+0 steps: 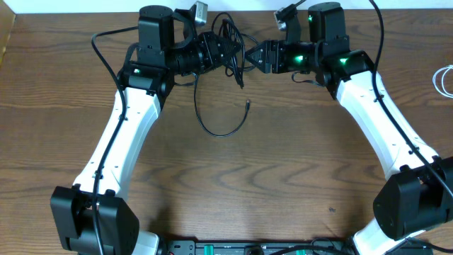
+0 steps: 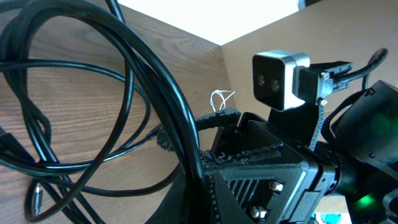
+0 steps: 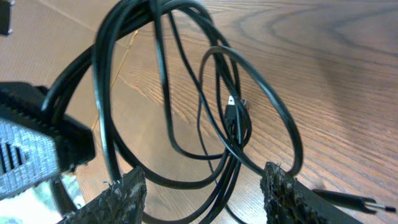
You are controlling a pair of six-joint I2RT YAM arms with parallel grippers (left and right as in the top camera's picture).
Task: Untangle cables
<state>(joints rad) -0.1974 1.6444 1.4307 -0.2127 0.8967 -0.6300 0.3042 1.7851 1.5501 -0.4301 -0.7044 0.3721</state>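
Cables (image 3: 231,124) hang above the wood as a knot of black loops. Several strands pass through the right gripper (image 3: 204,182), whose fingers stand apart and pinch nothing, probably placed to single out one strand. Beyond them the left gripper (image 1: 224,52) is clamped on the bundle, holding it up while one loose loop (image 1: 212,127) trails onto the table (image 1: 297,177). Both arms reach far forward, wrists turned inward, tips facing. A white cord (image 1: 444,79) lies well apart.

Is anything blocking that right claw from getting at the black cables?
Nothing visible does. The black cables hang right between the open fingers of the right claw, with no other object in that gap.
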